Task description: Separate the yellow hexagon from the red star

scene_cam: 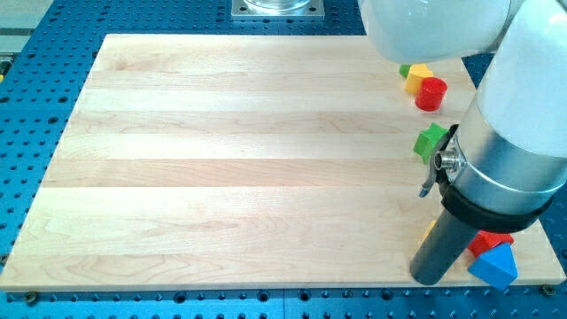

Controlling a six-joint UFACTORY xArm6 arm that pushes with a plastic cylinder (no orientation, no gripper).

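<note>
My tip (432, 278) is the lower end of the dark rod and rests near the board's bottom right corner. A red block (490, 242), probably the star, peeks out just right of the rod, mostly hidden by the arm. A thin yellow sliver (428, 232) shows at the rod's left edge; its shape cannot be made out. Another yellow block (418, 77) lies at the view's top right, touching a red cylinder (431, 93).
A blue block (494, 266) sits below the red one by the board's bottom right edge. A green block (431, 142) lies left of the arm's body. Another green block (406, 68) is partly hidden beside the upper yellow one. The white arm covers the board's right side.
</note>
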